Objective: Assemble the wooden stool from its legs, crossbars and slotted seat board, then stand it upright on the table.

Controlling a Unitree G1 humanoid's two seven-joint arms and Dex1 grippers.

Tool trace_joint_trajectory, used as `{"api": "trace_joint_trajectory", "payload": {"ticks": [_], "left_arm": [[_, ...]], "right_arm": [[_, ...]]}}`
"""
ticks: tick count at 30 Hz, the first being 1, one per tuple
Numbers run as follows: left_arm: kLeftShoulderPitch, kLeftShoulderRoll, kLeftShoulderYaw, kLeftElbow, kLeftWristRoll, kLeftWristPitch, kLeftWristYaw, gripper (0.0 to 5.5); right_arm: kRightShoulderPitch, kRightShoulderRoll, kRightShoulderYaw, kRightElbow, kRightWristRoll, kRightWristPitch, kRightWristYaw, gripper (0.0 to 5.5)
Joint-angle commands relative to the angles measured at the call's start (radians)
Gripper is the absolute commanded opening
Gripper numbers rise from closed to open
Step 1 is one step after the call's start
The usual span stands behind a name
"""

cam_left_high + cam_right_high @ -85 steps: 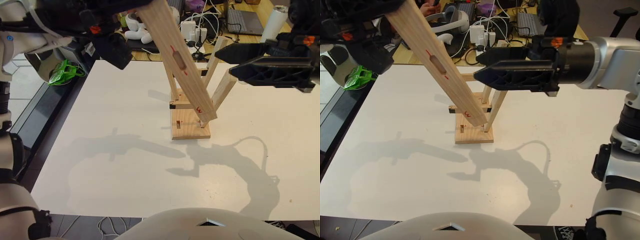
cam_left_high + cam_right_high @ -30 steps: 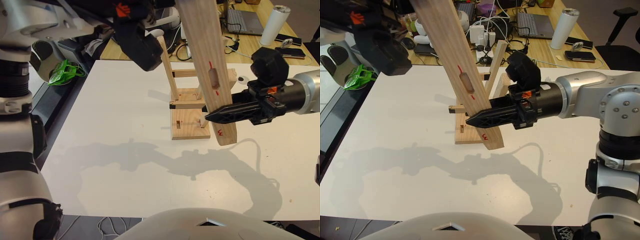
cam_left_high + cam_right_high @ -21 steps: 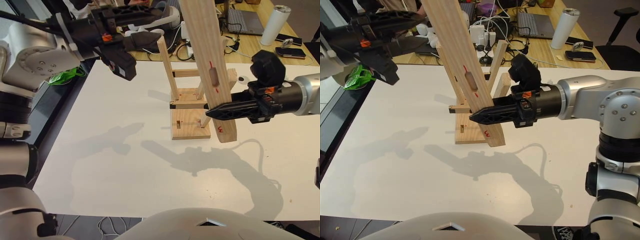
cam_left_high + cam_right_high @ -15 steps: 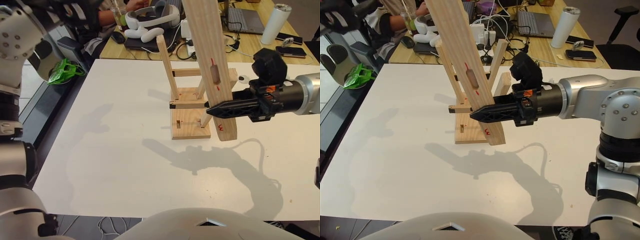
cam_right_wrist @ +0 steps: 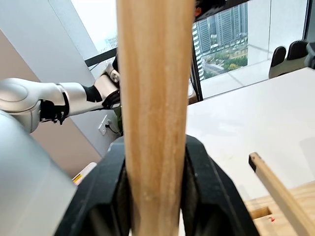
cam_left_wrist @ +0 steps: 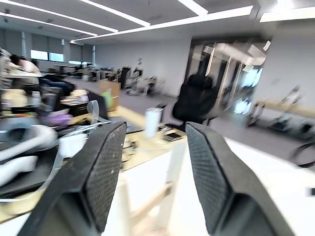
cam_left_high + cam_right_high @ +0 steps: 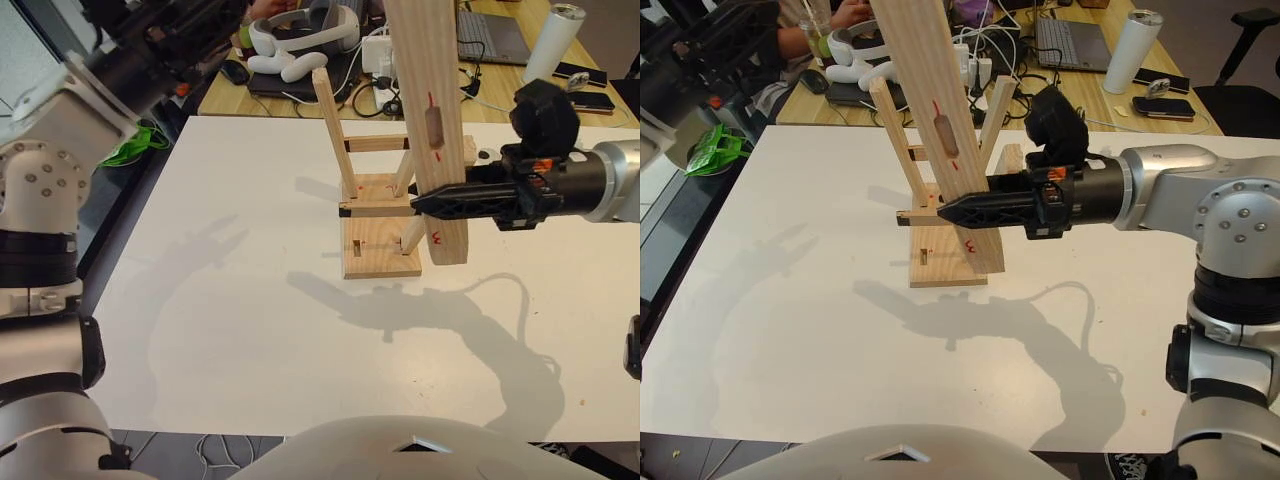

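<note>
One slotted plank is pinched near upright by the right hand at the seat board's 3 o'clock edge, seemingly for fitting. The left hand is spread, empty, at 10 o'clock.

Cannot see the upper end of the plank, cut off at the top of both head views; in the right wrist view, neither end. Behind the plank, lose parts of two stool legs and one end of a crossbar. Against the plank, cannot tell the right hand's fingers apart from the head. In the left wrist view, only pale blur for legs.
</note>
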Motion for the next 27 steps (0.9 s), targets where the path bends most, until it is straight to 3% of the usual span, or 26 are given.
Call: {"api": "trace_joint_trajectory", "payload": {"ticks": [1, 6, 13, 18, 27], "left_arm": [[0.156, -0.191, 0.005, -0.511, -0.480, -0.025, 0.500, 2.22], [0.300, -0.235, 0.061, -0.668, -0.487, 0.027, 0.476, 2.22], [0.264, -0.175, 0.110, -0.662, -0.467, 0.128, 0.376, 2.22], [0.208, -0.158, 0.132, -0.656, -0.485, 0.177, 0.294, 2.22], [0.148, -0.136, 0.067, -0.615, -0.479, 0.268, 0.258, 2.22]], "right_arm": [[0.196, 0.206, -0.046, -0.181, -0.119, -0.247, -0.182, 1.01], [0.308, 0.233, -0.093, -0.255, 0.035, -0.254, -0.212, 1.01], [0.352, 0.153, -0.069, -0.271, 0.252, -0.193, -0.209, 1.01], [0.345, 0.063, -0.048, -0.244, 0.251, -0.155, -0.128, 1.01], [0.308, -0.042, 0.013, -0.239, 0.166, -0.122, 0.067, 1.01]]}}
